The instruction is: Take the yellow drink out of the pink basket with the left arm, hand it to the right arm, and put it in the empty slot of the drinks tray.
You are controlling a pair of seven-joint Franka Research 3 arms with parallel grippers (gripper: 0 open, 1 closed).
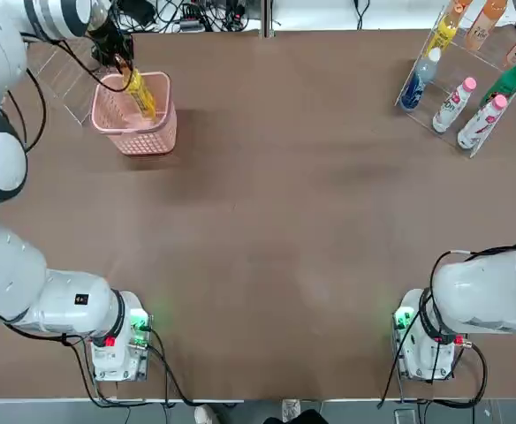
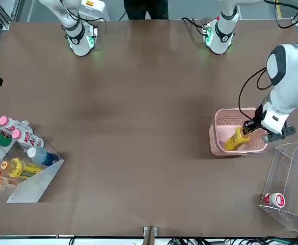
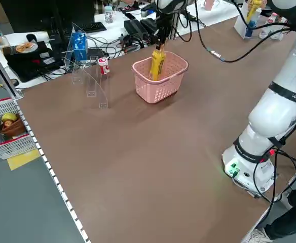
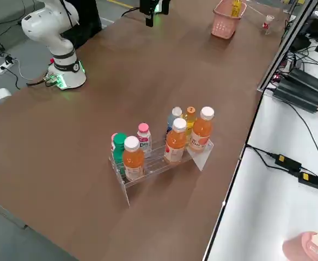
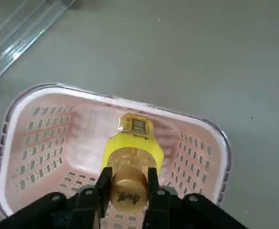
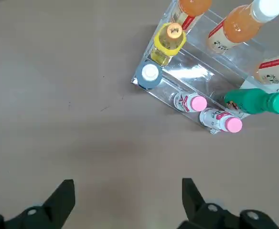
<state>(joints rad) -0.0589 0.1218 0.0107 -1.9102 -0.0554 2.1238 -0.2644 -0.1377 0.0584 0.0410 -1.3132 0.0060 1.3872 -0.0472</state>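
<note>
Yellow plastic catches the eye first: the yellow drink [image 1: 141, 95] stands tilted in the pink basket [image 1: 156, 132], its lower end down inside the perforated walls and its gold cap above the rim. It is the only thing I can see in the basket. The left hand [image 5: 128, 183] hangs right over the basket, and its two black fingers [image 5: 102, 181] are pinched on the bottle's neck, one on each side just under the cap.

The basket sits on the brown surface [image 1: 276, 221] at the far left corner, as the robot sees it. Just beside it stands a clear acrylic rack [image 2: 289, 181] holding one small bottle with a red-and-white label [image 2: 274, 199].

Well apart, at the far right corner, the drinks tray [image 1: 457, 141] is another clear stand, loaded with bottles: orange drinks with white caps at its back, a second yellow bottle [image 6: 168, 40] and a blue-capped one [image 6: 149, 74] at one end, two white bottles with pink caps, and a green bottle [image 6: 256, 101] standing upright.

The right hand [image 6: 125, 195] hovers high above the bare surface near the tray, its fingers spread wide and holding nothing.
</note>
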